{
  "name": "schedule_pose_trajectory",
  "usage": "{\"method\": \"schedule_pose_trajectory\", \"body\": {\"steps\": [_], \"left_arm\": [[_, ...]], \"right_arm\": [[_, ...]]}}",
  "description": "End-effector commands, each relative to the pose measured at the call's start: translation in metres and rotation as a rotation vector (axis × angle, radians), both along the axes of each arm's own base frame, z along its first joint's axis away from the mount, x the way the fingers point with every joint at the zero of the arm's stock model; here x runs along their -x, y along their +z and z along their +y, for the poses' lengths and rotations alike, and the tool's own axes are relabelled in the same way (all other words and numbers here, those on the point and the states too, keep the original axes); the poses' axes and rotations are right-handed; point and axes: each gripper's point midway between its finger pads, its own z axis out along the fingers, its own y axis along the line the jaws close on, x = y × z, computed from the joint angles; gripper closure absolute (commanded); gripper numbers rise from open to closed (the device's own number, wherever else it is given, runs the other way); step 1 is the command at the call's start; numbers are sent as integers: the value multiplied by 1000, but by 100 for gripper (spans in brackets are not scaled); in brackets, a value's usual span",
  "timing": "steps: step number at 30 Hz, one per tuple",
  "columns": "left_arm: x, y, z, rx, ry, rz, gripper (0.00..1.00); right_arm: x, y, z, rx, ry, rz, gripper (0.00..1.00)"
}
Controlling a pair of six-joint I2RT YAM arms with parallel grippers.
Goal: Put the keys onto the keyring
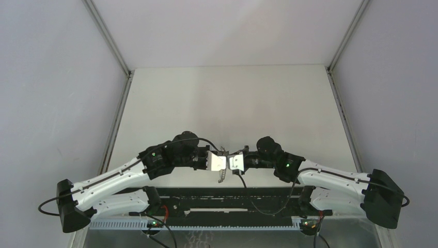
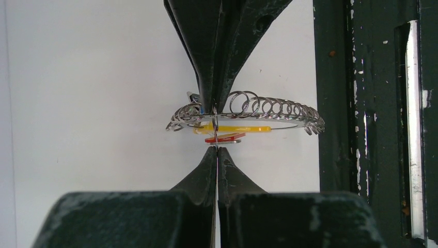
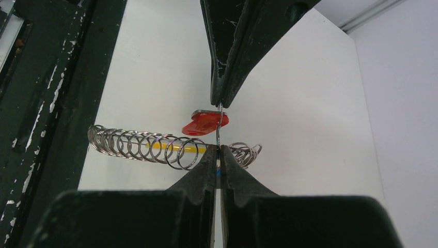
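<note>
We saw a silver keyring (image 2: 268, 108) of looped wire just beyond the scuffed, greenish-black left gripper (image 2: 217, 153). A red key (image 2: 224, 138) and a yellow key (image 2: 243, 128) were at its tips, over a white table (image 2: 103, 103). A black rail (image 2: 335, 103) flecked with white stood to its right.

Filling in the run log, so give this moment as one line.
left gripper: shut on ring; right gripper: shut on ring; red key: at ring; yellow key: by coil

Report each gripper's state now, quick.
Left gripper: closed, pinching the thin wire of the keyring.
Right gripper: closed, pinching the same keyring from the opposite side.
</note>
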Motion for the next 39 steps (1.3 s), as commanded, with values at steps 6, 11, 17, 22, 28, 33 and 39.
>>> {"method": "schedule_pose_trajectory", "body": {"steps": [6, 11, 17, 22, 28, 33, 39], "left_arm": [[-3, 36, -11, 97, -1, -39, 100], [-3, 36, -12, 97, -3, -37, 100], [-1, 36, -13, 102, -10, -33, 100], [0, 36, -14, 103, -14, -28, 100], [0, 36, -14, 104, -15, -25, 100], [0, 36, -15, 103, -17, -23, 100], [1, 36, -17, 109, -24, -18, 100]], "right_arm": [[-6, 40, 10, -93, -6, -68, 100], [-4, 41, 11, -99, 5, -67, 100], [-3, 43, 12, -105, 8, -63, 100], [-3, 44, 13, -110, 4, -63, 100], [-3, 44, 13, -106, 8, -55, 100], [-3, 45, 15, -106, 6, -43, 100], [-1, 50, 17, -120, 12, -29, 100]]}}
